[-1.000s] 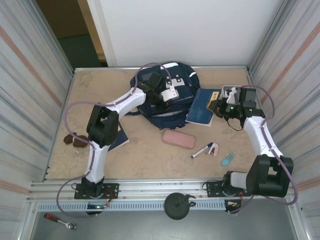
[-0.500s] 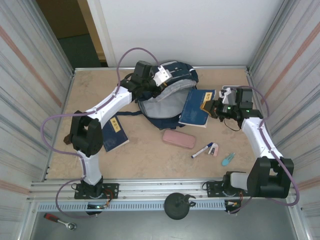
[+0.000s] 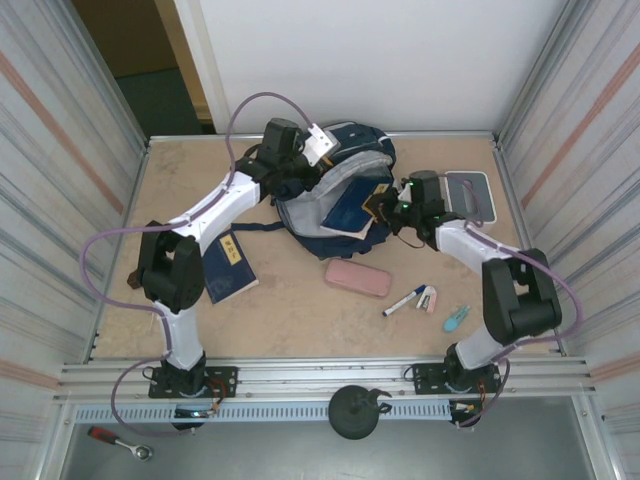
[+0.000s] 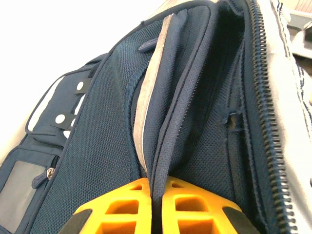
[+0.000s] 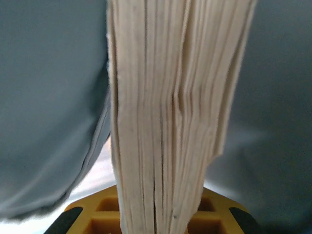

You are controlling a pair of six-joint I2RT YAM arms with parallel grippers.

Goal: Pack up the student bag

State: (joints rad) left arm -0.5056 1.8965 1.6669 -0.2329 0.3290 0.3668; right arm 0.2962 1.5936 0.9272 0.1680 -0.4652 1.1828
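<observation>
Top external: left tool (image 4: 155,196) is pinching the student bag's (image 3: 356,150) rim; right tool (image 5: 156,214) is clamping a blue book (image 3: 348,210).

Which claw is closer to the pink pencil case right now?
Right. The right claw, shut on the blue book, sits just beyond the pink pencil case; the left claw grips the student bag rim farther back and left.
</observation>
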